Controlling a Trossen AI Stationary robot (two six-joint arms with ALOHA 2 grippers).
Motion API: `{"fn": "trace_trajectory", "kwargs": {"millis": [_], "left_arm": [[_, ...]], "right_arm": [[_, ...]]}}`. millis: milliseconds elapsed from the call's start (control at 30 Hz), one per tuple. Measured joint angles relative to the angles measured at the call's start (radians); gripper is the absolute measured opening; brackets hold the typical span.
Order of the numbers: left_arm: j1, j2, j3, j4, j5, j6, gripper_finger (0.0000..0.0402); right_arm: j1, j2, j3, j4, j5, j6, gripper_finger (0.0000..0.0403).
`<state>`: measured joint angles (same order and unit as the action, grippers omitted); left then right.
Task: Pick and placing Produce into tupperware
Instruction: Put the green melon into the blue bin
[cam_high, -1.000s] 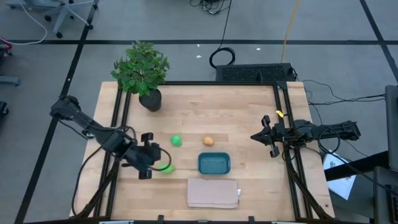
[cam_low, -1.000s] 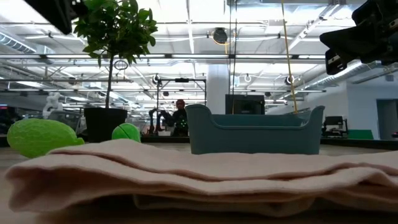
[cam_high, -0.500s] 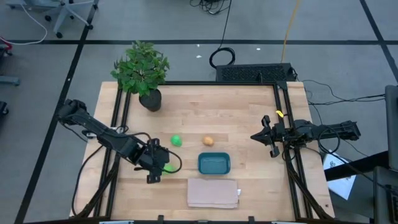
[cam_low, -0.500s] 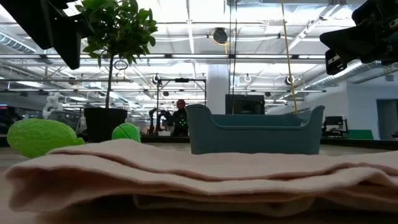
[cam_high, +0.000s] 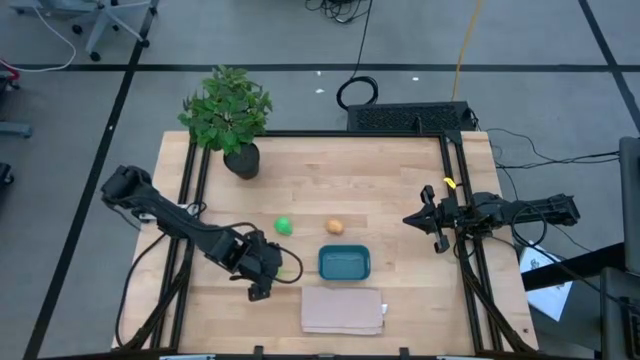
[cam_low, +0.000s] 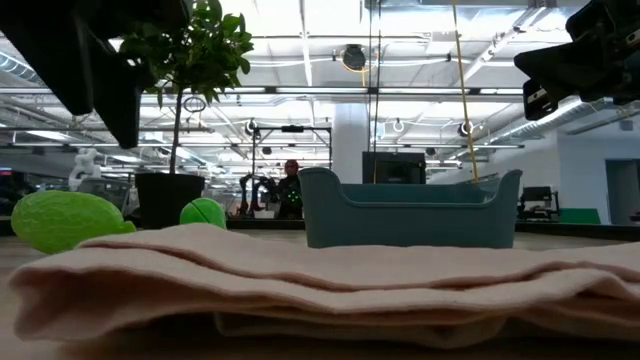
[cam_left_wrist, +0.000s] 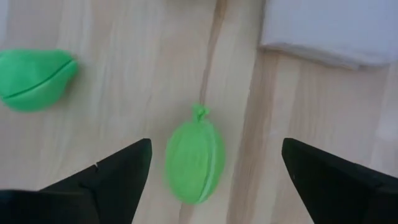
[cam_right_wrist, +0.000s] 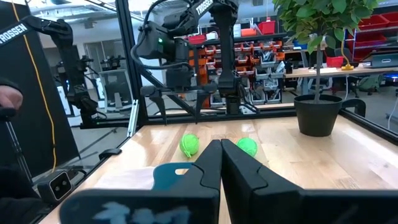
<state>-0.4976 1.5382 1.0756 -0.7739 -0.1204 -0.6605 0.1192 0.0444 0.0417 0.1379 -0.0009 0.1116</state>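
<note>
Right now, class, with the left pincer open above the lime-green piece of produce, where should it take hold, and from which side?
Grip the lime-green piece across its plump middle, coming straight down. It lies flat on the table, an oval with a small nub at one end, and the left pincer already straddles its narrow width, fingers open either side. The right pincer waits, shut.

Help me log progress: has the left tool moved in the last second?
Yes. In the high view the left tool has shifted toward the tupperware, now open over the lime-green produce.
</note>
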Motion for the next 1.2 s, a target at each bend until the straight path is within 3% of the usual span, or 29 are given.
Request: {"fn": "trace_trajectory", "kwargs": {"millis": [767, 1200], "left_arm": [[-0.015, 0.093, -0.021, -0.040, 0.011, 0.037, 0.0367], [-0.021, 0.093, -0.090, 0.061, -0.012, 0.029, 0.0367]], "right_arm": [[0.000, 0.000, 0.000, -0.001, 0.000, 0.000, 0.0000], [0.000, 0.000, 0.000, -0.001, 0.000, 0.000, 0.0000]]}}
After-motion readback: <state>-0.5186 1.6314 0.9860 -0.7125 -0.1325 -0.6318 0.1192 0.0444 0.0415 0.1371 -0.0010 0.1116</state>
